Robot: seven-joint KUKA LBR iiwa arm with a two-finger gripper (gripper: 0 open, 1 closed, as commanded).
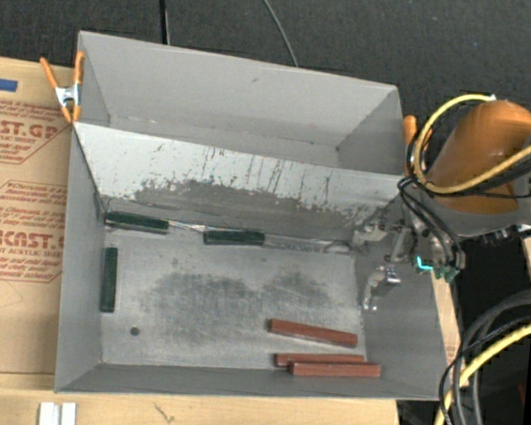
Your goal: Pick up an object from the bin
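My gripper (377, 289) hangs at the right side of the bin, close to the right wall, its metal fingers pointing down. Nothing shows between them. Below and to its left lies a reddish-brown bar (313, 333) flat on the floor. Two more reddish-brown bars (330, 365) lie side by side along the front wall, just under the first one.
Three dark green bars rest farther off: one (137, 224) and another (233, 238) along the back wall, and a third (108, 279) standing lengthwise by the left wall. The arm with its orange cover and yellow cables sits over the right rim.
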